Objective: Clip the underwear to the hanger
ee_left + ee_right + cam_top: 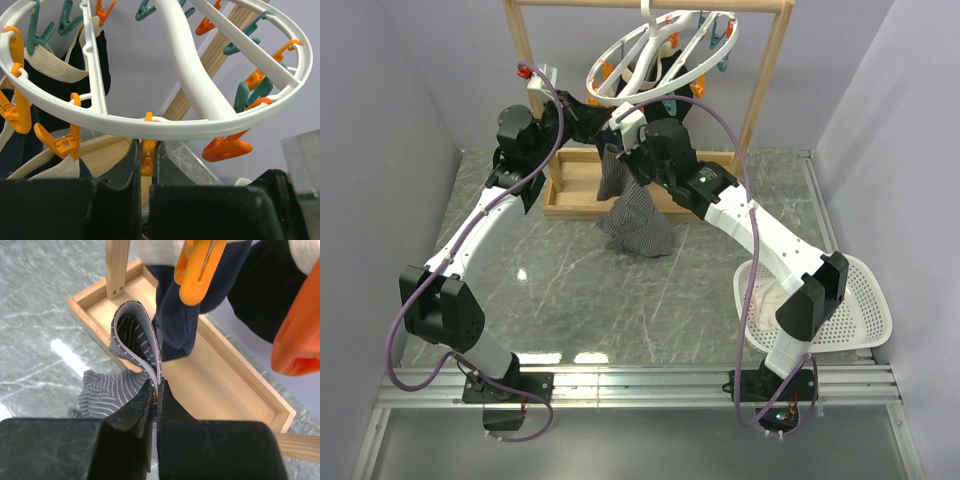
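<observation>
The white ring hanger [660, 55] hangs tilted from the wooden frame, with orange and teal clothespins; it fills the left wrist view [200, 95]. My left gripper [146, 150] is shut on an orange clothespin [146, 157] under the ring's rim; in the top view it sits by the ring [582, 103]. My right gripper [157, 387] is shut on the waistband of the grey striped underwear [132, 335], held up below the ring [620, 135]. The underwear [632, 215] drapes down to the table. A dark navy garment [175, 315] hangs clipped on the hanger beside it.
The wooden frame [765, 85] stands on a wooden tray base [570, 195] at the back of the table. A white perforated basket [865, 300] holding a pale cloth sits at the right. Grey walls close in on both sides.
</observation>
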`<state>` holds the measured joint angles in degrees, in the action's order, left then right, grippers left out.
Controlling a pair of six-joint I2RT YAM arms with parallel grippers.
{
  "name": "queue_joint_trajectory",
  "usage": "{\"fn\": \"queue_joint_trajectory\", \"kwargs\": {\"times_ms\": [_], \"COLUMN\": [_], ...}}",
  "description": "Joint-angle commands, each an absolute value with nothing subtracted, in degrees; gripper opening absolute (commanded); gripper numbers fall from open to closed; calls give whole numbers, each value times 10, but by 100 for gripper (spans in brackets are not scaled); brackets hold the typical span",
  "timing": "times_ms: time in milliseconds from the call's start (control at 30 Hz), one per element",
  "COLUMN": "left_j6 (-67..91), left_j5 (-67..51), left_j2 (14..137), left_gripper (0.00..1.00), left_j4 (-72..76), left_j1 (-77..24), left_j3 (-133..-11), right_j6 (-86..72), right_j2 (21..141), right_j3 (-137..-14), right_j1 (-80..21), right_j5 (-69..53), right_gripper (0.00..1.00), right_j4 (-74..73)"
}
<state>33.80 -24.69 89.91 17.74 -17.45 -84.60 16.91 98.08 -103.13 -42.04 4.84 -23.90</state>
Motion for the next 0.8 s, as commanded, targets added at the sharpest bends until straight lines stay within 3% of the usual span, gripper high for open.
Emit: {"fn": "queue_joint_trajectory", "kwargs": {"times_ms": [0, 767], "left_j6": [330, 324], "left_j5": [-266, -268], "left_j2": [888, 896], "left_gripper": [0, 0], "left_j4": [159, 150], "left_j1": [-177, -183], "left_j3": [-859, -860], "right_j6": [171, 170], "right_j2": [995, 1010], "right_j3": [-1076, -1143], "right_j1": [-410, -384], "right_j5": [47, 55], "right_gripper": [0, 0], "right_j4": [-259, -276]}}
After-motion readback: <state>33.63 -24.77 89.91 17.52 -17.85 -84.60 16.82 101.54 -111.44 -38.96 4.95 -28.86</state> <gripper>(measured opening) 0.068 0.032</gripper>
